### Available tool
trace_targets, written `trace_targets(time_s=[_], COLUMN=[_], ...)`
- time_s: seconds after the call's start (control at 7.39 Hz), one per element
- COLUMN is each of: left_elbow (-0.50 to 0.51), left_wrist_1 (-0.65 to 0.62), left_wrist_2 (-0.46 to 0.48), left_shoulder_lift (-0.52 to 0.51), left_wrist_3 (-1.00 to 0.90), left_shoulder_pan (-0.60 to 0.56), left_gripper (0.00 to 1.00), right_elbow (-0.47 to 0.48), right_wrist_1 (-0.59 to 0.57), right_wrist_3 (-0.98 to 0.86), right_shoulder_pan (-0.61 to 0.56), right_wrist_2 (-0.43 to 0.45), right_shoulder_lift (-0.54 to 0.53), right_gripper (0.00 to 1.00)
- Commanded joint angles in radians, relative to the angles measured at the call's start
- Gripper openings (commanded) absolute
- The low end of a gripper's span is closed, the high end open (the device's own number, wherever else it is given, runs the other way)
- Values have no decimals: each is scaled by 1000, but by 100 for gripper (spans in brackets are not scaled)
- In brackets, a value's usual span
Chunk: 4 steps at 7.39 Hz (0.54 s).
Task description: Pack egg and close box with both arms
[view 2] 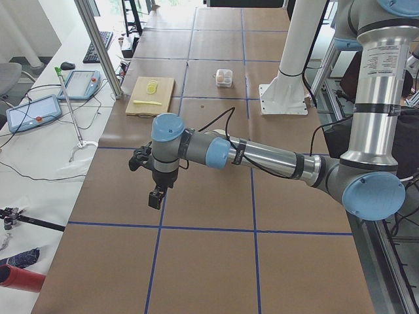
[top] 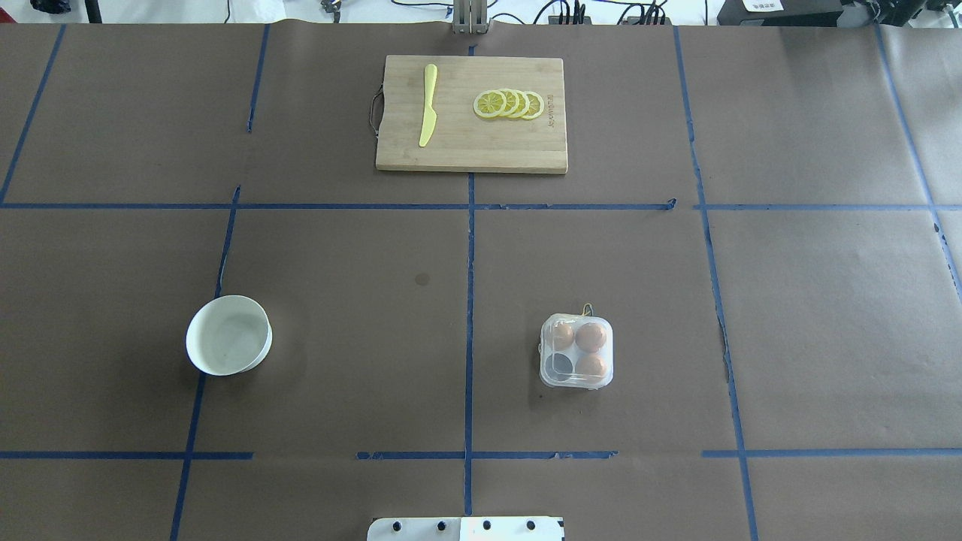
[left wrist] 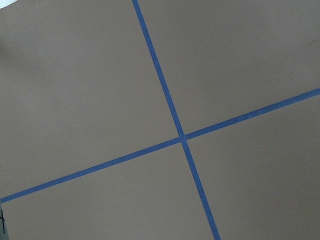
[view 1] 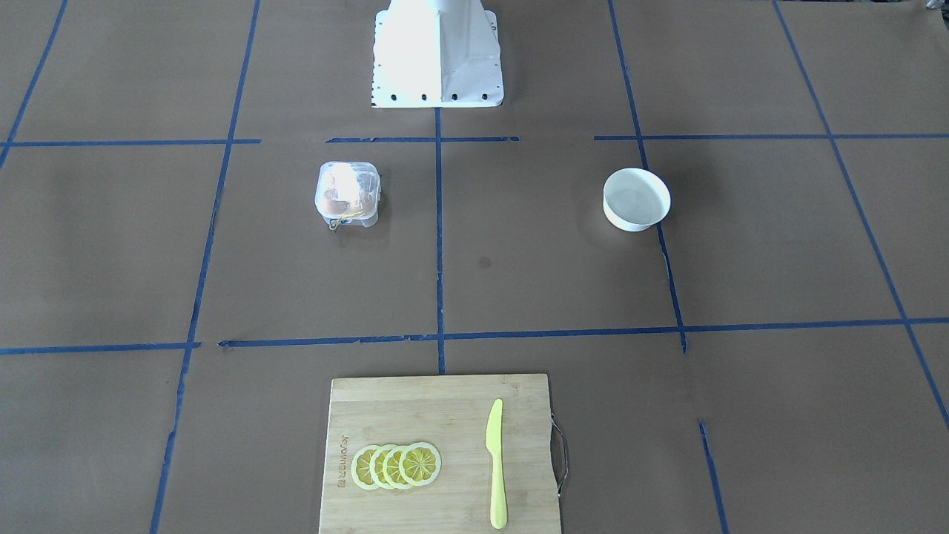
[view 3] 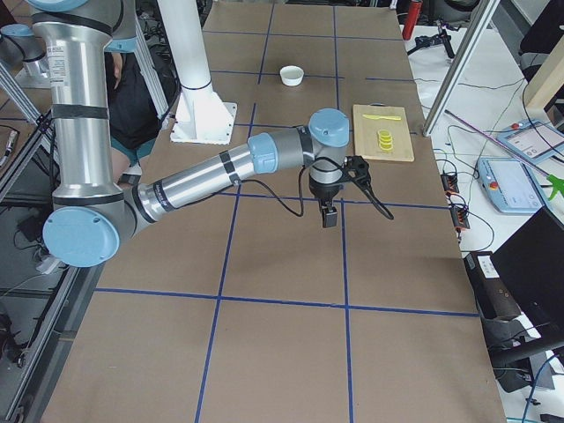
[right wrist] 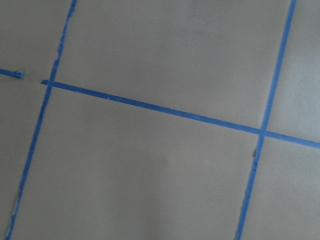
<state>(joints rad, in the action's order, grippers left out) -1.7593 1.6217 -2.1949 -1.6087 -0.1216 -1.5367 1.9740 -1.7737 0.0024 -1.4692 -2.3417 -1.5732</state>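
The clear four-cell box (top: 576, 351) sits on the table right of centre, its lid down over the cells and a yellow string at its far edge. Three brown-orange eggs lie inside it; one egg (top: 591, 336) is in the far right cell. The box also shows in the front view (view 1: 348, 194). Both arms are held out over the table. My left gripper (view 2: 156, 198) shows only in the left side view and my right gripper (view 3: 330, 218) only in the right side view. Both hang above bare paper and hold nothing that I can see; I cannot tell whether they are open or shut.
An empty white bowl (top: 228, 335) stands left of centre. A wooden cutting board (top: 470, 150) at the far edge carries a yellow knife (top: 428, 105) and lemon slices (top: 509, 104). Both wrist views show only brown paper and blue tape lines.
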Motion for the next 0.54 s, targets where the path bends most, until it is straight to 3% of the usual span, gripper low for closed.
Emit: trace_targets(time_s=[0.0,0.14,0.41], left_elbow=[12,44,93], left_wrist_1=[33,29,18], left_wrist_2=[0,1,0], left_shoulder_lift=[24,35,47], left_wrist_3=[-18,-21,-23], left_shoulder_pan=[-2,0,-2], left_gripper=[100,100,100], right_elbow=[-76,-131,-145], right_wrist_1=[2,8,11], right_wrist_3=[-28,-16,-16], right_shoulder_pan=[-49,-49,-68], right_wrist_2=[164,173,-27], right_shoulder_lift=[-69,-56,-96], right_gripper=[100,100,100])
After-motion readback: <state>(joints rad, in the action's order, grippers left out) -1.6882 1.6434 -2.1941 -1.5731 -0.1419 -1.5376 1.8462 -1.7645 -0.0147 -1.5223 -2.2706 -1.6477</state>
